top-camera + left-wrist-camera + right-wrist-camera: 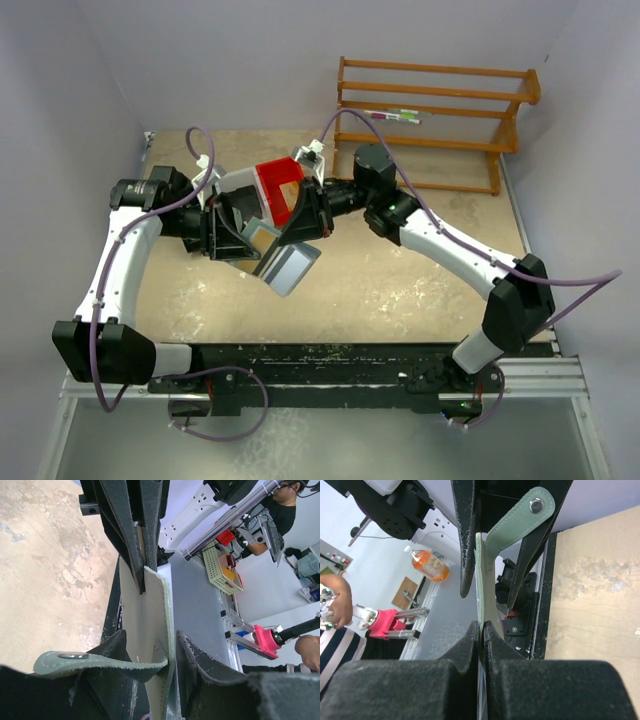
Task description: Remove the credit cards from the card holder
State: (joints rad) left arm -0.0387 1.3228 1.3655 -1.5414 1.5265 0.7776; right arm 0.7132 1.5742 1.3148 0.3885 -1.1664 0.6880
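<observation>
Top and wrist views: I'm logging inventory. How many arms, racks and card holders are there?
Arms: 2 (left arm, right arm)
Rack: 1
Card holder: 1
Total: 4

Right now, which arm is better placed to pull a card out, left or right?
Probably left. The left gripper stands open around the card holder, free to move. The right gripper is shut on the holder's edge and seems to carry it, so it should hold on.
</observation>
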